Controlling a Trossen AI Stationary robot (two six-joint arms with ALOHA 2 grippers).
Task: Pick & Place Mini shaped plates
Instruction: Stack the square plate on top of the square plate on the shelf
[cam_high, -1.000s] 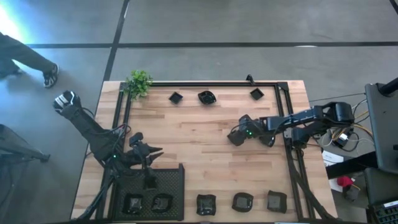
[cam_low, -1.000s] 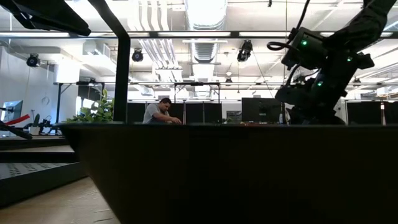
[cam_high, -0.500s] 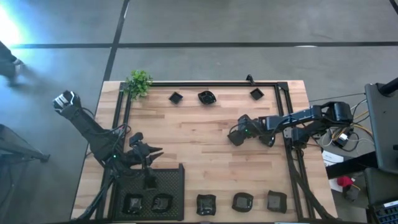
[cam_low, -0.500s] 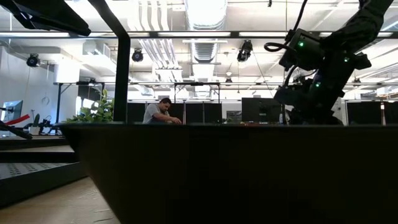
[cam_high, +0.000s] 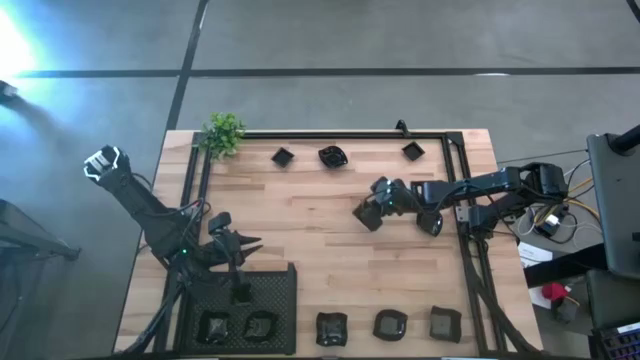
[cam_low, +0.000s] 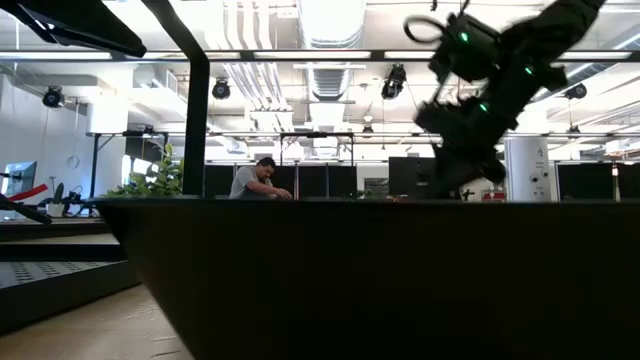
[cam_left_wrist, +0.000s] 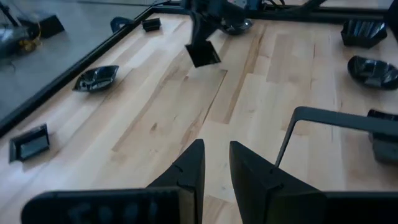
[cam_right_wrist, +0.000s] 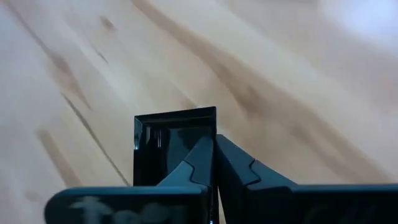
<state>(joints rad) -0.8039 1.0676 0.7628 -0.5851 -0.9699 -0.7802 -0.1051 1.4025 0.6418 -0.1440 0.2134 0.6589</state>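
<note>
Carrying step — right gripper (cam_right_wrist: 214, 146) pinching a square mini plate (cam_right_wrist: 168, 140) above table (cam_high: 300, 240); next, likely handing it to left gripper. Left gripper (cam_left_wrist: 216, 163) slightly parted, waiting beside mesh tray.

An open-plan office or robotics lab: long ceiling lights (cam_low: 330, 20) and exposed ducts run overhead, rows of dark monitors (cam_low: 420, 178) fill the background, and a person (cam_low: 256, 180) sits at a desk beyond the framed wooden worktop (cam_high: 300, 250) standing on a grey concrete floor (cam_high: 330, 40).

A glossy black square plate (cam_right_wrist: 168, 140) is pinched between the dark right gripper (cam_right_wrist: 214, 163) fingers, above pale, streaked wood table (cam_right_wrist: 74, 74).
</note>
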